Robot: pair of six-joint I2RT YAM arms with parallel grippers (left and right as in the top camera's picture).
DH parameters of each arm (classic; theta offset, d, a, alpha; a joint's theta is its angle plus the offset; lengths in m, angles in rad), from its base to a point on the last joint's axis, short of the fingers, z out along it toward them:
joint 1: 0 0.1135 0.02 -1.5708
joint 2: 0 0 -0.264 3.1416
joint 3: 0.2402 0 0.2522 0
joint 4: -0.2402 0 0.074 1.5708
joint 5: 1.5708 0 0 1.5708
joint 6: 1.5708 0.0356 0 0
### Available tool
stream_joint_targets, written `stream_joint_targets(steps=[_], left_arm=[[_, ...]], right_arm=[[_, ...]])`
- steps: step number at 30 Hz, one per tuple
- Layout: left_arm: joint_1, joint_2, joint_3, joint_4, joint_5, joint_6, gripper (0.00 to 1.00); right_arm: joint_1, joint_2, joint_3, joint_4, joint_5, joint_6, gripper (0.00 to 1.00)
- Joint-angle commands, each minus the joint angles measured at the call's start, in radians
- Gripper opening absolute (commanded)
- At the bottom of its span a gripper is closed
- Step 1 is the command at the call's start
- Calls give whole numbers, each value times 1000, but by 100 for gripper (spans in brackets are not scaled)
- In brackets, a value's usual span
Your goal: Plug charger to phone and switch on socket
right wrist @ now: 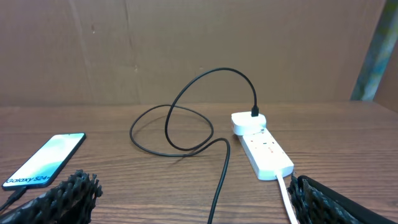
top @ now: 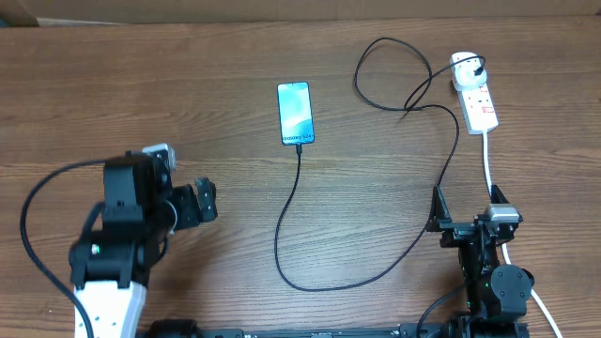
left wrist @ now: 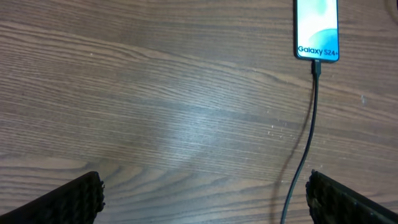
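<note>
The phone (top: 295,113) lies flat at the table's middle back, its screen lit light blue with "Galaxy" text at its near end (left wrist: 317,28). The charger's thin black cable (top: 282,235) curves from the phone's near edge toward the front, then runs right and loops back to the white socket (top: 474,89). Its plug tip (left wrist: 317,65) appears seated in the phone's port. A white charger plug sits in the socket's far end (right wrist: 264,149). My left gripper (top: 208,201) hovers open, front-left of the phone and holding nothing (left wrist: 205,199). My right gripper (top: 467,208) is open and empty too, in front of the socket (right wrist: 193,199).
The socket's thick white cord (top: 490,164) runs toward the front past my right gripper (right wrist: 285,193). A brown cardboard wall (right wrist: 186,43) stands behind the table. Bare wood (left wrist: 155,112) lies under the left gripper.
</note>
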Motion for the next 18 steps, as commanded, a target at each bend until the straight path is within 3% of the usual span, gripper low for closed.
stream_joint_targets(steps=[1,18], left_arm=[[-6,-92,-82,42,11,60,100],[-6,-571,-465,317,61,63,100]], right_arm=[[-4,-10,-10,6,6,6,100],[-4,-10,-10,5,6,6,100]])
